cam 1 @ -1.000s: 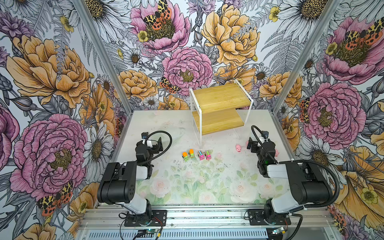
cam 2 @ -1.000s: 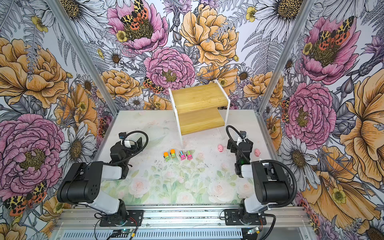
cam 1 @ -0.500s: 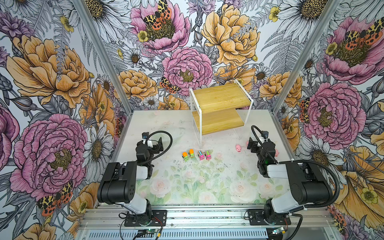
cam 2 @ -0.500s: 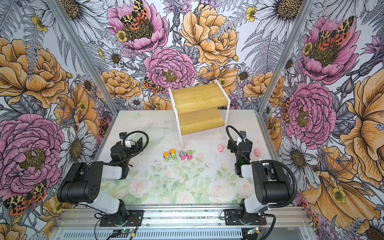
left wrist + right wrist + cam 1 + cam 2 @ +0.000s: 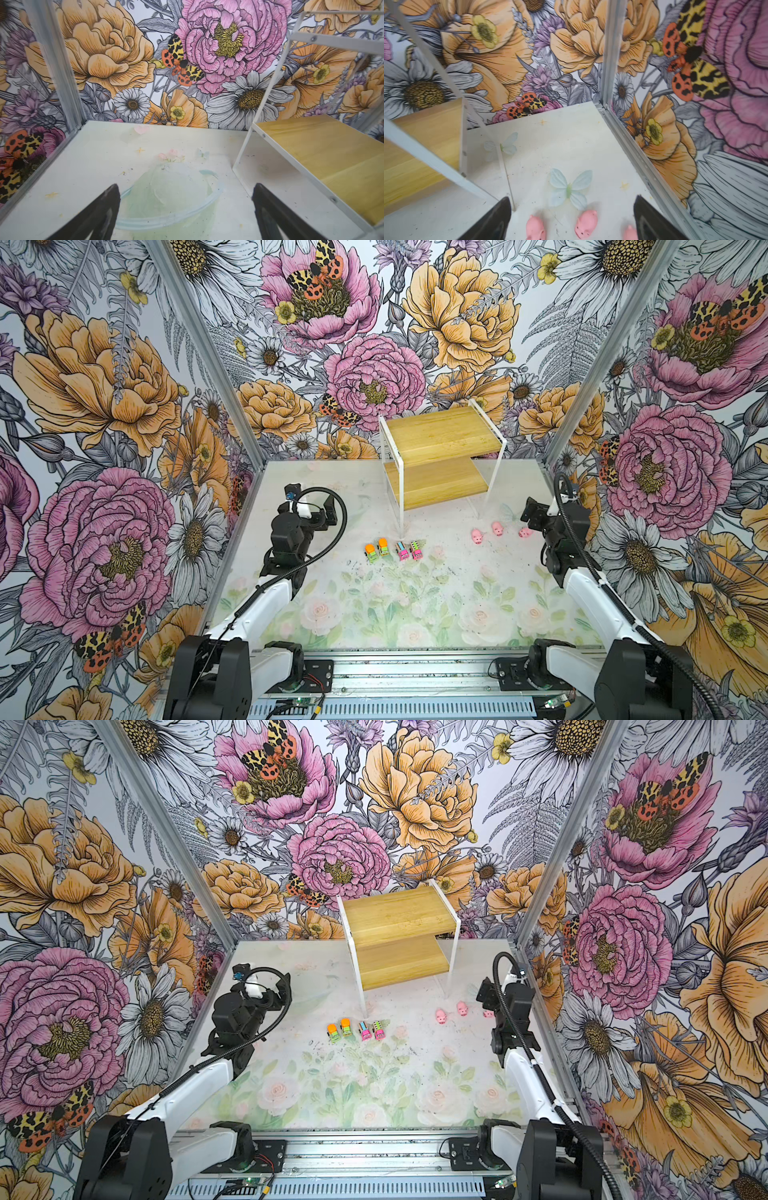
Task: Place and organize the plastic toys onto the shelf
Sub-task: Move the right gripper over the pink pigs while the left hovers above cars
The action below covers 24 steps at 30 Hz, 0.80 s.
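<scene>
The shelf (image 5: 440,456) (image 5: 397,946) stands empty at the back, and its lower board shows in the left wrist view (image 5: 324,153) and the right wrist view (image 5: 421,145). Two green trucks (image 5: 377,549) and two pink trucks (image 5: 409,550) line up mid-table. Three pink pigs (image 5: 477,536) (image 5: 497,528) (image 5: 525,532) lie to the right. My right gripper (image 5: 535,516) (image 5: 572,199) is open high above the table. The pigs (image 5: 535,227) (image 5: 586,223) (image 5: 630,232) lie well below its fingers, untouched. My left gripper (image 5: 322,512) (image 5: 186,185) is open and empty over bare table.
Flowered walls with metal corner posts (image 5: 582,377) close in the table (image 5: 415,614) on three sides. The right post's foot rail (image 5: 643,166) runs below my right gripper. The shelf's white leg (image 5: 243,153) stands to one side of the left gripper.
Both arms have changed pose, and their dark elbow blocks sit lower in the view. The right gripper has shifted right, uncovering two pigs. The toys have not moved.
</scene>
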Available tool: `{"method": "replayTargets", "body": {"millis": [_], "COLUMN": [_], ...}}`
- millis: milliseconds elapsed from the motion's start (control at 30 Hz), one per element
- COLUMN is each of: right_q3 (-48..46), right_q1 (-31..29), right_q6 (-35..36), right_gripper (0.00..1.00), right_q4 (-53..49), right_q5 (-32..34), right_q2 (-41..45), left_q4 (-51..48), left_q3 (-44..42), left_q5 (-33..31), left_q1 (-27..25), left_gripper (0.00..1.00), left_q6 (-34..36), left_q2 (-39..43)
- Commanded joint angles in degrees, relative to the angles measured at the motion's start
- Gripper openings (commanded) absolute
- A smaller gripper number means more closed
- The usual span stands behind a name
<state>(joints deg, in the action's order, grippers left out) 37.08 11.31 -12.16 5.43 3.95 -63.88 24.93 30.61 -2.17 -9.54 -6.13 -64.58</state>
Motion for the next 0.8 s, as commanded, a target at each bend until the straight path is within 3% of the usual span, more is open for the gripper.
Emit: {"method": "replayTargets", "body": {"millis": [0, 133, 767], "right_q3": [0.77, 0.33, 6.64], "right_q1": [5.86, 11.35, 17.38], "right_q6": [-5.62, -6.14, -2.20], "right_gripper": [0.88, 0.83, 0.77], "right_q4": [-12.14, -16.41, -27.77], "right_q5": [-5.26, -9.48, -13.80], "right_q2": [-1.44, -2.95, -15.09], "left_q4": [-8.34, -10.08, -10.21], "left_q3": [1.67, 3.70, 5.88], "left_q5": [-2.33, -1.52, 2.11], "left_q1": [-3.98, -6.29, -7.69], "left_gripper": [0.99, 0.99, 0.99], "left_q6": [-3.95, -6.71, -8.50], "left_q2": [-1.64, -5.00, -13.39]}}
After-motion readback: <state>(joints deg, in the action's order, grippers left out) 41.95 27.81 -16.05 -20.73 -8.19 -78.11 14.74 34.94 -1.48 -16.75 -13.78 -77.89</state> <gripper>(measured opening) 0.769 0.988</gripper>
